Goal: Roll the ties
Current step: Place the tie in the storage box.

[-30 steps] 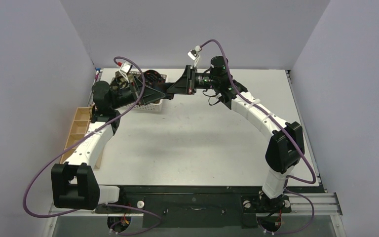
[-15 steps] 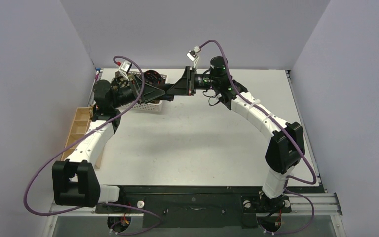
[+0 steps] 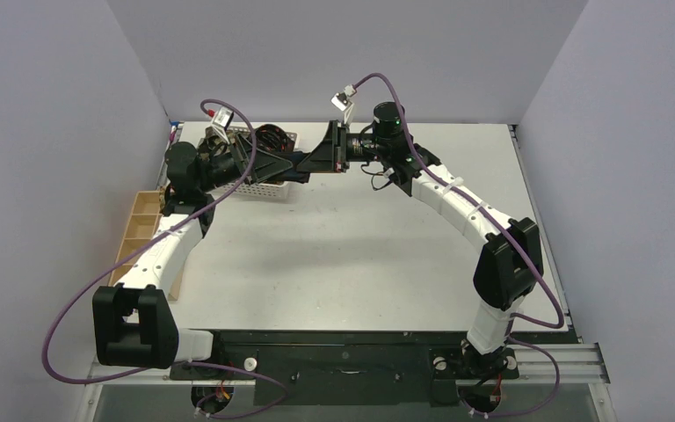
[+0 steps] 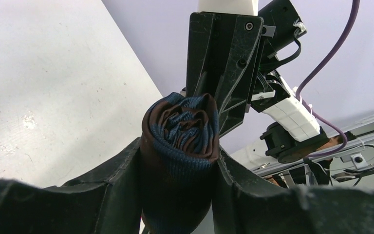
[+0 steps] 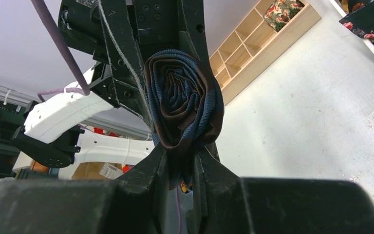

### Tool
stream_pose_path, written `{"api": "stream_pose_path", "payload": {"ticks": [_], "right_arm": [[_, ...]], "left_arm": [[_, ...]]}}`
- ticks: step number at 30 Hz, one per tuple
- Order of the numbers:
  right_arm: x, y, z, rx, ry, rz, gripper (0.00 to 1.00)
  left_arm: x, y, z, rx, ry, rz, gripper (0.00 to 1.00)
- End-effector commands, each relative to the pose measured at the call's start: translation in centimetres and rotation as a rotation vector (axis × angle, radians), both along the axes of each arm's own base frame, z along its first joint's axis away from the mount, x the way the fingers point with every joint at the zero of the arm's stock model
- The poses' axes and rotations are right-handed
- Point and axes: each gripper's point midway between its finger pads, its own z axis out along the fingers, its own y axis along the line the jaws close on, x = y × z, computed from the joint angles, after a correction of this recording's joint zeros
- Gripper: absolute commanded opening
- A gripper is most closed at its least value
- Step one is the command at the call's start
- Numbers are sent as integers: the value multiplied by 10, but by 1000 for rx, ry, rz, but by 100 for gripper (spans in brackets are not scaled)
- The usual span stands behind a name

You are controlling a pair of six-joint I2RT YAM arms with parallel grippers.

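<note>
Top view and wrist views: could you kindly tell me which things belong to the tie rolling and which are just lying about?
Job: rolled tie; left pincer; right pincer; patterned roll.
Also the job: white basket; wooden tray holding that patterned roll.
Lying about: nothing I can see.

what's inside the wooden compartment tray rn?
Pale wooden compartment tray: one red-green patterned tie roll in an end cell; the other visible cells look bare. Its other end is hidden behind the held brown-blue tie roll.
</note>
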Motion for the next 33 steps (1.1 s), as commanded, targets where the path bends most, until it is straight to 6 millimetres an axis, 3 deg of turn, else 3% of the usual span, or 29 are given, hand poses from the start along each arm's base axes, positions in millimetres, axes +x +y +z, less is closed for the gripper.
{"api": "stream_pose_path", "payload": {"ticks": [1, 2, 3, 4, 5, 6, 7, 8, 11, 12, 13, 16, 21, 27, 33], "right_arm": [[-7, -9, 35, 54, -98, -6, 8], [-2, -12, 33, 45, -91, -25, 19], [0, -13, 32, 40, -89, -33, 24], [6, -17, 28, 26, -85, -56, 33], [9, -19, 26, 16, -81, -66, 38], [15, -24, 23, 1, -82, -88, 51], [18, -27, 18, -17, -65, -100, 67], [25, -32, 15, -28, -65, -126, 71], [41, -46, 1, -81, -44, -188, 77], [46, -50, -3, -103, -71, -212, 77], [49, -56, -9, -131, -57, -226, 78], [56, -66, -21, -192, -90, -249, 79], [57, -77, -35, -251, -93, -249, 80], [60, -87, -40, -256, -73, -257, 81], [61, -92, -45, -260, -47, -259, 82]], "left_arm": [[2, 9, 9, 47, -39, 19, 0], [4, 15, 8, 82, -68, 41, 0], [5, 21, -8, 116, 22, 58, 0], [8, 28, -8, 177, -42, 77, 0], [5, 38, -27, 217, 59, 94, 0], [11, 56, -29, 287, -6, 136, 0], [5, 64, -47, 331, 87, 150, 0], [8, 80, -50, 401, 28, 178, 0], [-9, 117, -88, 568, 162, 202, 0], [-6, 136, -96, 651, 126, 203, 0], [-18, 148, -106, 705, 191, 193, 0], [-29, 204, -139, 866, 255, 211, 0], [-43, 272, -172, 955, 376, 262, 0], [-33, 316, -204, 1043, 409, 275, 0], [3, 351, -225, 1088, 401, 349, 0]]}}
